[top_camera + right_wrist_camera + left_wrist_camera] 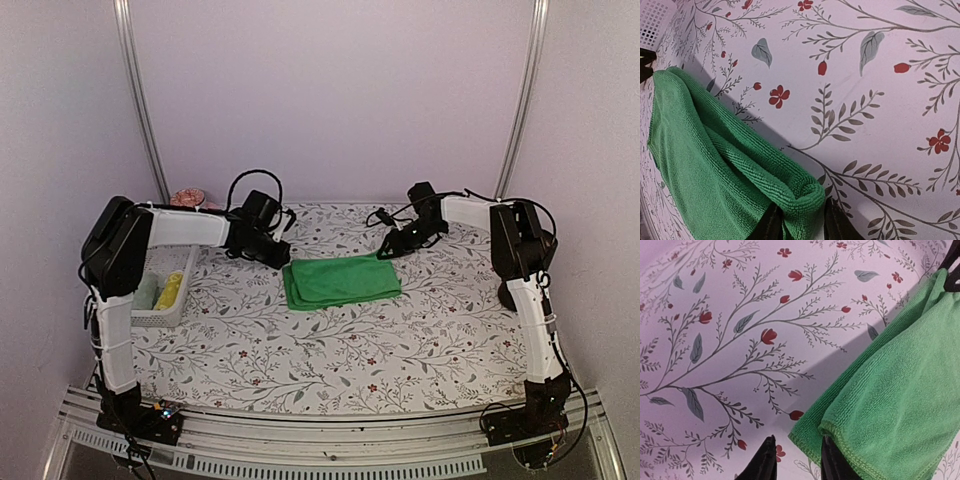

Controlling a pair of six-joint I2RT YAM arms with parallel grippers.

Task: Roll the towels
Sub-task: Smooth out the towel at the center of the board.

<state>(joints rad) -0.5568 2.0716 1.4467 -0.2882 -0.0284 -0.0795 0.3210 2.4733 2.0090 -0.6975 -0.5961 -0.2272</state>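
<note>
Floral table (pixel 420 340): green towel (pixel 340 281) stretches between left hand (pixel 284 259), right hand (pixel 386 250).

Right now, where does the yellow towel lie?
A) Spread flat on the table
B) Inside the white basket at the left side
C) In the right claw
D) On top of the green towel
B: the yellow towel sits inside the white basket by the left arm, while only the green towel lies folded on the table.
</note>
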